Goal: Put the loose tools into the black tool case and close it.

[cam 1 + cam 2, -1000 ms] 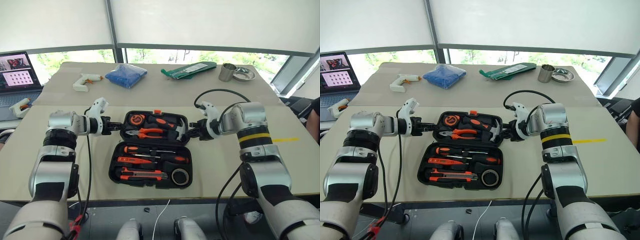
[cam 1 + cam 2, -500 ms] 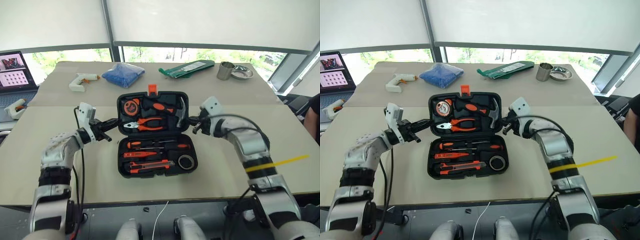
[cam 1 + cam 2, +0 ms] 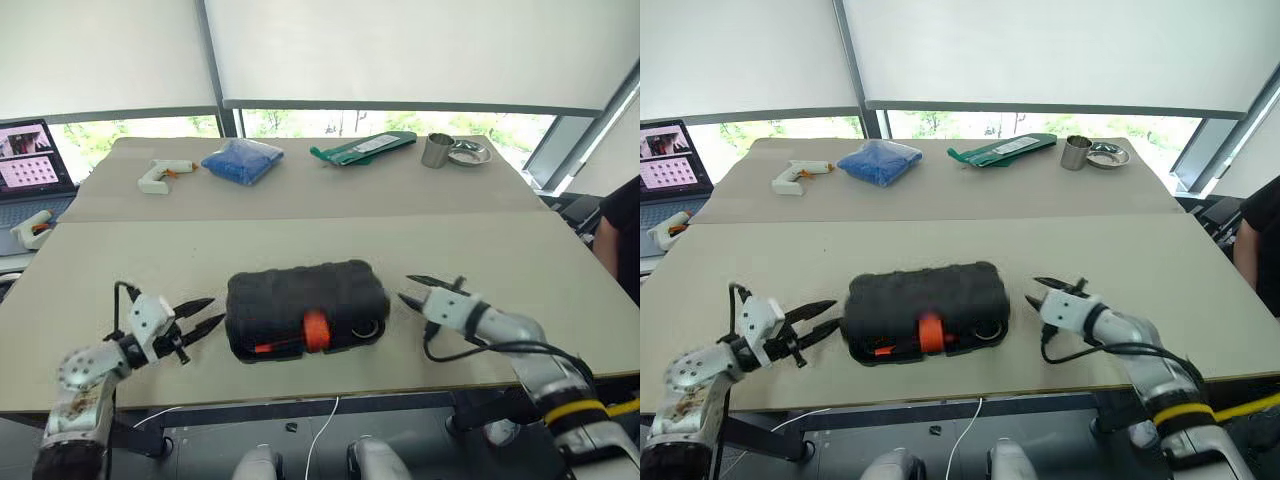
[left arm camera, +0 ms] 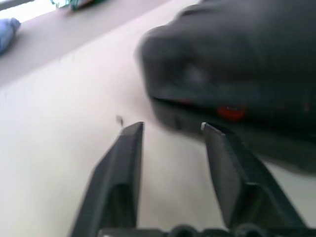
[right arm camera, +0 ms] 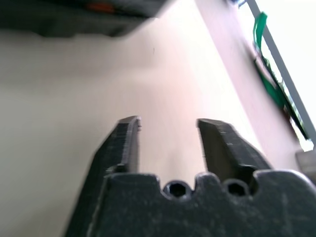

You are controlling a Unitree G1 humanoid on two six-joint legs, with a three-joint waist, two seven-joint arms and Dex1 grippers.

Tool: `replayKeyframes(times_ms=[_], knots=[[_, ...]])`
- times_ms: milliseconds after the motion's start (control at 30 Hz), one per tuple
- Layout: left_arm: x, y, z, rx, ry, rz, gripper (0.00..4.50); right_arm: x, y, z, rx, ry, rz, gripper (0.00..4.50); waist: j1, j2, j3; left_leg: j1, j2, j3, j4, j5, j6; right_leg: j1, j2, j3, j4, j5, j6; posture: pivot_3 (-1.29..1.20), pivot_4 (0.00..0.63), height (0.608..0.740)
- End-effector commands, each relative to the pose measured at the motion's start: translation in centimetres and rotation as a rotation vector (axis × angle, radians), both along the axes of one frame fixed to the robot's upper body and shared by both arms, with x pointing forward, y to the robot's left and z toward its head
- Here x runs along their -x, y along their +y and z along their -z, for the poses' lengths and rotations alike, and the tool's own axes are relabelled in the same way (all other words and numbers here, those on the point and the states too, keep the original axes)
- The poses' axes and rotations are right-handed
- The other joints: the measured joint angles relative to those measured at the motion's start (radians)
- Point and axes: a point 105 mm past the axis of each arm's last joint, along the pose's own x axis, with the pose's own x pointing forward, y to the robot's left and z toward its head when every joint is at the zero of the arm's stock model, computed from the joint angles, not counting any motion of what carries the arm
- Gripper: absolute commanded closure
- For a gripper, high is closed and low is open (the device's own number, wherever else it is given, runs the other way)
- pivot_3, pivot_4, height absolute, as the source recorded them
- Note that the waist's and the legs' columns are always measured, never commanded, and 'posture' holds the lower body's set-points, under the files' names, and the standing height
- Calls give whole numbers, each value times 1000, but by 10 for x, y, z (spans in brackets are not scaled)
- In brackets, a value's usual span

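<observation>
Black tool case (image 3: 305,305) lid almost down on worktop (image 3: 500,250); left pincer (image 3: 197,322) and right pincer (image 3: 412,290) spread, empty. Next: press orange latch (image 3: 316,330) shut.

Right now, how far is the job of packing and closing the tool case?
Nearly done: the black tool case lies folded almost shut, tools inside. Both the left gripper and right gripper are open beside it, holding nothing. Left: the orange latch is not yet engaged.

- white glue gun (image 3: 160,175) far left on bench (image 3: 560,300)
- blue cloth bundle (image 3: 241,160)
- green packet (image 3: 362,148)
- metal cup (image 3: 436,150) beside steel dish (image 3: 468,153)
- laptop (image 3: 27,172) at left edge
</observation>
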Motion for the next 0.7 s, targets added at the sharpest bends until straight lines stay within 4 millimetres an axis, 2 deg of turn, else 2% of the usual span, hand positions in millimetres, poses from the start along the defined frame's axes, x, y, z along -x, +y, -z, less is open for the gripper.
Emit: replayKeyframes(times_ms=[33, 133, 167, 200, 267, 433, 467, 500, 567, 633, 700], knots=[[-3, 16, -27, -36, -48, -29, 1290, 13, -15, -30, -52, -42, -3, 1154, 3, 0, 0, 0, 0, 0, 0, 0, 0, 0, 1, 0, 0, 0, 0, 0, 150, 740], [-4, 17, -26, -74, 1, -2, 1290, 41, -17, -21, -132, 138, -62, 1154, 16, 0, 0, 1, 0, 0, -2, 0, 0, 1, 1, 0, -1, 0, -1, 0, 150, 740], [-6, 15, -25, -77, 22, 18, 1228, 50, -13, -23, -165, 176, -93, 1715, 20, 0, 0, 1, 0, 0, -3, 0, 0, 1, 0, 0, -1, 0, -4, 0, 150, 740], [-11, 12, -27, -78, 33, 35, 1520, 58, -8, -23, -190, 225, -127, 1907, 24, 0, 0, 0, 0, 1, -3, -1, 0, 1, 0, 0, -2, 1, -6, 0, 150, 740], [-24, 6, -32, -58, 45, 51, 1982, 76, 5, -25, -207, 301, -212, 2571, 27, 0, 0, 0, 0, 1, -3, -1, 0, 0, 0, 0, -2, 1, -6, 0, 150, 740], [-57, -20, -44, -57, 107, 129, 3870, 104, 38, -21, -257, 493, -332, 4319, 30, -2, -1, 0, 0, 1, -2, -1, 0, 1, 1, -1, -2, -2, 0, 0, 150, 740], [-64, -23, -44, -68, 117, 135, 4207, 105, 42, -20, -291, 540, -330, 4500, 31, -2, -1, 0, -1, 1, -2, 0, 0, 1, 2, -2, -2, -2, 0, 0, 150, 740], [-71, -26, -44, -75, 125, 133, 4428, 106, 46, -17, -304, 583, -335, 4500, 31, -2, -1, 0, -1, 0, -1, 0, 0, 1, 2, -2, -2, -2, 0, 0, 150, 740], [-81, -31, -40, -84, 151, 140, 4428, 109, 50, -2, -260, 666, -342, 4500, 30, -2, -1, 0, -1, 0, -2, 0, 0, 1, 3, -1, -2, -2, 0, 0, 150, 740], [-88, -42, -33, -85, 197, 176, 4428, 103, 54, 15, -206, 717, -325, 4500, 26, -3, -1, -1, -2, 0, -2, 0, 0, 0, 3, -1, -2, -2, -1, 0, 150, 740], [-90, -49, -25, -123, 230, 219, 4428, 91, 61, 17, -177, 690, -317, 4500, 25, -3, -1, -2, -2, 0, -2, -1, 0, 0, 3, -1, -3, -1, -2, 0, 150, 740]])
